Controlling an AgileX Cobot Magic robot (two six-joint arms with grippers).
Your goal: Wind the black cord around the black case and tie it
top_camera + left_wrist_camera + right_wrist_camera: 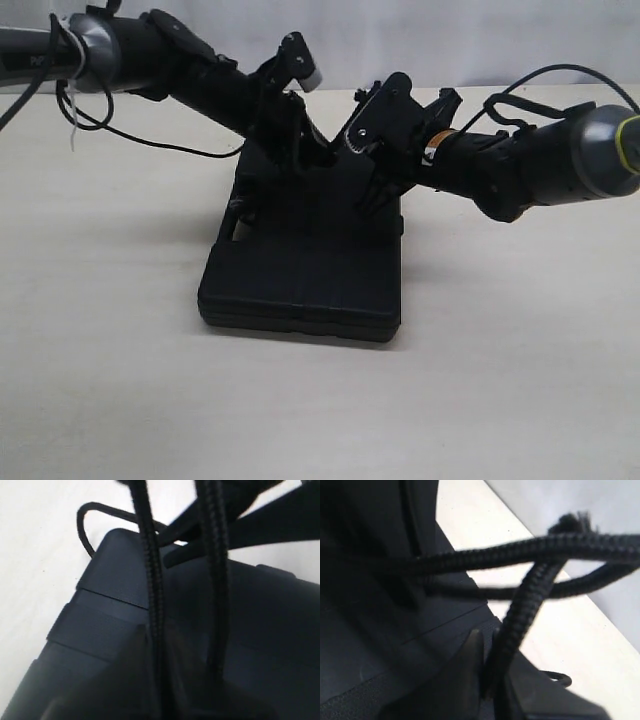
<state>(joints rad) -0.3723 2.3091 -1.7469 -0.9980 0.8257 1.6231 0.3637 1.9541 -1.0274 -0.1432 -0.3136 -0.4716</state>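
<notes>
The black case (300, 280) lies flat on the pale table, and both arms meet over its far end. My left gripper (305, 152) is over the far middle part of the lid. In the left wrist view this gripper (160, 647) is shut on one strand of the black cord (150, 570); a second strand (217, 580) runs beside it over the case (110, 605). My right gripper (375, 200) hangs over the far right part. In its wrist view it (492, 655) is shut on the black cord (525, 600), which crosses another strand under a frayed end (570, 522).
A thin smooth robot cable (170, 145) hangs in the air under the left arm and runs to its gripper. Another cable (540, 85) arcs above the right arm. Pale tabletop surrounds the case.
</notes>
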